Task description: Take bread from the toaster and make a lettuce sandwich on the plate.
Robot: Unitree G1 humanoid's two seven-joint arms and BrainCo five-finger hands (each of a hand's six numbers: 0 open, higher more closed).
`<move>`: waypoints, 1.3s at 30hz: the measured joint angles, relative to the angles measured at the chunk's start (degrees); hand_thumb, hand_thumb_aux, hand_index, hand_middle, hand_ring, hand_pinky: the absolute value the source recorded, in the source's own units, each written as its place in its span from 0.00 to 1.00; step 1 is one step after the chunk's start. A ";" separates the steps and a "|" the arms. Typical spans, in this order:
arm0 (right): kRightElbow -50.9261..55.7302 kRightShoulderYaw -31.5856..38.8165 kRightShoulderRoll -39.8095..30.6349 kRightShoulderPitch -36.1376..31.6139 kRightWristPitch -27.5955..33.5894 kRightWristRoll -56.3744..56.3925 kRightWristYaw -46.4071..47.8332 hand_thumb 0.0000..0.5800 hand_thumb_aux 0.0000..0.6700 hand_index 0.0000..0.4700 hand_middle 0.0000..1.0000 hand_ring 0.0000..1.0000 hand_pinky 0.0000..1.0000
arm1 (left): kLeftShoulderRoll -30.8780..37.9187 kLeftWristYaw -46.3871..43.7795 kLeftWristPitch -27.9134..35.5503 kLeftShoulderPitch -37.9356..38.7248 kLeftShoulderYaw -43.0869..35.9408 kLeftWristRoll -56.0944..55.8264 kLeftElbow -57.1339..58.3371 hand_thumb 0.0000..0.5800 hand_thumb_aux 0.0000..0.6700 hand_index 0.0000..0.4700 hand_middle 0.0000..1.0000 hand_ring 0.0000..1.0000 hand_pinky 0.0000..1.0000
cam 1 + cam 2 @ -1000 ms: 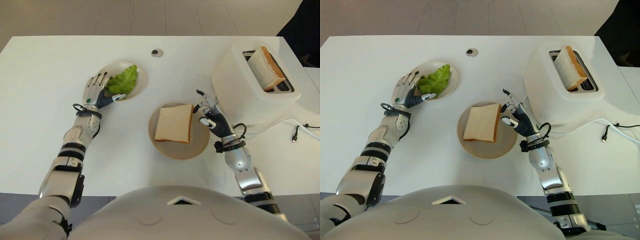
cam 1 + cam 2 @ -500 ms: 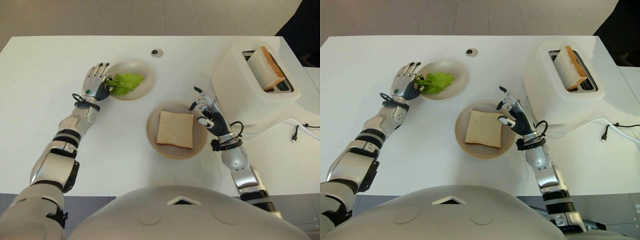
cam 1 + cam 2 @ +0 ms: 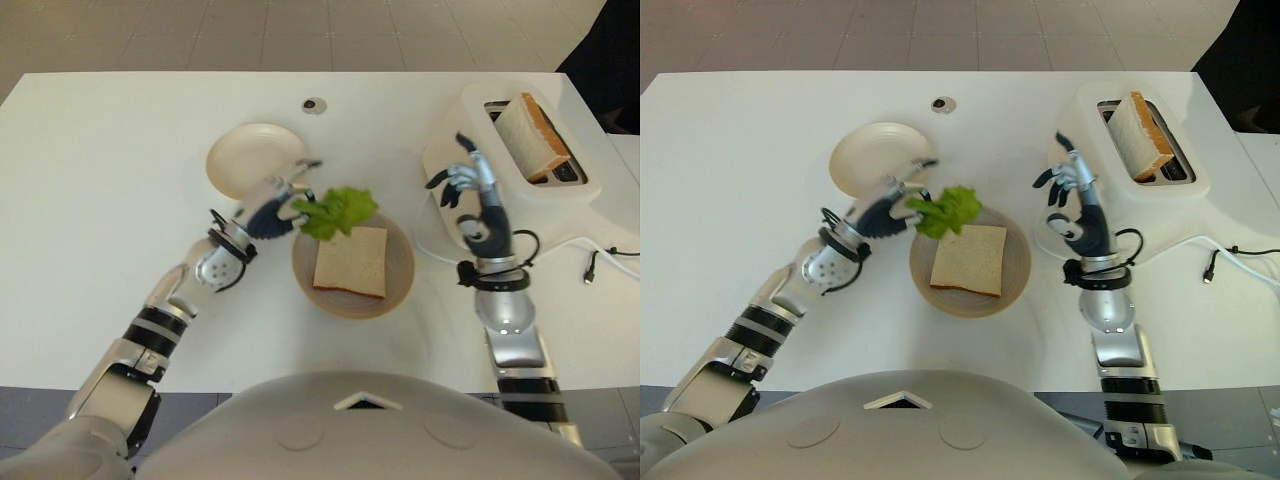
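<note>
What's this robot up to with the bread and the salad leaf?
It is putting together a sandwich. The left robot hand holds a green lettuce leaf above the far edge of a round beige plate, where a square slice of white bread lies flat. The right robot hand is raised and open, holding nothing, in front of the white toaster. A second slice of bread stands in the toaster's slot.

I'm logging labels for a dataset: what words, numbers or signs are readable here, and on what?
None readable: no print shows on the toaster, the plate, the small dish or the table.
The round fitting set in the table is too small to tell any marking.
</note>
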 measured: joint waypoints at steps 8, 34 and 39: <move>-10.48 -17.70 -3.39 -1.16 3.17 6.82 -0.37 0.00 0.00 0.00 0.00 0.00 0.00 | -0.76 -3.59 0.11 -0.99 -2.11 4.61 3.81 0.85 0.62 0.62 0.00 0.00 0.00; 2.72 -12.46 -12.47 -4.88 22.07 -18.20 -3.26 1.00 1.00 1.00 1.00 1.00 1.00 | -3.28 -1.39 1.65 2.77 2.26 6.36 -4.11 0.00 0.00 0.00 0.00 0.00 0.00; -5.93 -17.43 -8.42 -6.87 13.98 -11.46 -12.36 1.00 1.00 1.00 1.00 1.00 1.00 | -4.17 0.17 1.30 3.85 4.14 5.02 -4.14 0.00 0.00 0.00 0.00 0.00 0.00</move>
